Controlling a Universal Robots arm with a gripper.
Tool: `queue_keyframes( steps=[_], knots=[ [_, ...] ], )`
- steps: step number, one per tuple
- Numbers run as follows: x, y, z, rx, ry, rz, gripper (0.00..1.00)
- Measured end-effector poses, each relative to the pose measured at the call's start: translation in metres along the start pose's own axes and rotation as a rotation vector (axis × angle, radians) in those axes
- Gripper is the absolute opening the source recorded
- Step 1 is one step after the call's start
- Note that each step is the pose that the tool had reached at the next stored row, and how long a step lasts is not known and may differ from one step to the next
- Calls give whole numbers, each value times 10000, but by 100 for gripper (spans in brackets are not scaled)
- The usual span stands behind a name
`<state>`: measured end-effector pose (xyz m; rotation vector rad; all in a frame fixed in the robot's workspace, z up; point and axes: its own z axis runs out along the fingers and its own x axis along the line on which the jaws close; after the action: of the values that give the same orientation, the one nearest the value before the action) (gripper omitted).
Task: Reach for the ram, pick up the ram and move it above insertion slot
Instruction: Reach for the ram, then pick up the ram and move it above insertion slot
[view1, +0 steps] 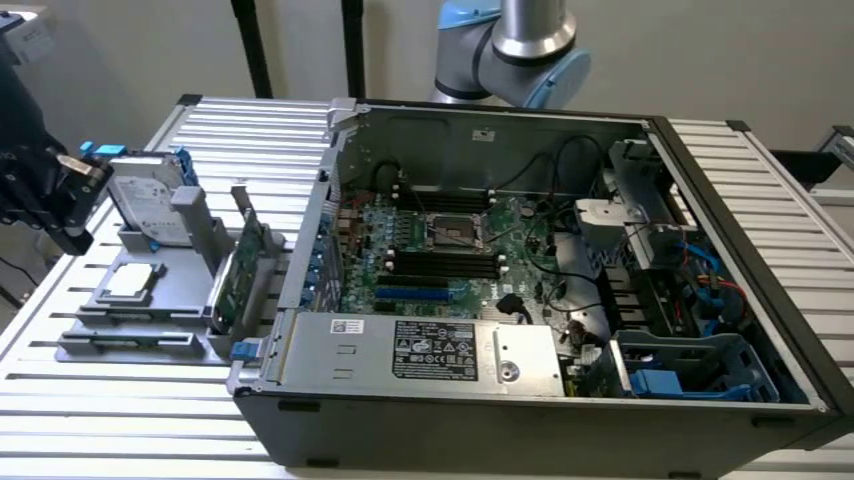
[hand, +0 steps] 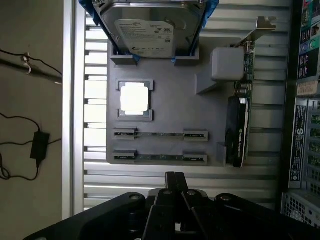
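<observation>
The ram (hand: 160, 158) stands on edge in the slot of the grey holder (hand: 165, 112) nearest the hand; a second stick (hand: 160, 134) sits in the parallel slot just beyond it, apart from it; the hand (hand: 175, 174) hangs over the desk just short of the holder's edge, its fingers pressed together and pinching nothing, clear of the ram. Further along the holder lie a square processor (hand: 135, 97), a silver hard drive (hand: 150, 27) on blue rails, and, on one side, a green expansion card (hand: 243, 95) standing on edge. The holder rests on a desk (hand: 95, 180) of ribbed aluminium slats; beside it on the same slats stands an open computer case (view1: 534, 400), its mainboard (view1: 454, 250) exposed. Off the desk's edge, black cables and a power adapter (hand: 39, 145) lie on a plain floor; behind the case rise a pale wall and the arm (view1: 527, 45).
</observation>
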<state>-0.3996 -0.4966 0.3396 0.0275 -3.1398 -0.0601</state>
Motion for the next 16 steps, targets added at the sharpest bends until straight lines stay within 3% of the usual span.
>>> queue_keyframes(
  steps=[11,16],
  knots=[
    [-13,-1,2,0,0,-8,11],
    [-20,0,6,0,28,-736,11]
  ],
)
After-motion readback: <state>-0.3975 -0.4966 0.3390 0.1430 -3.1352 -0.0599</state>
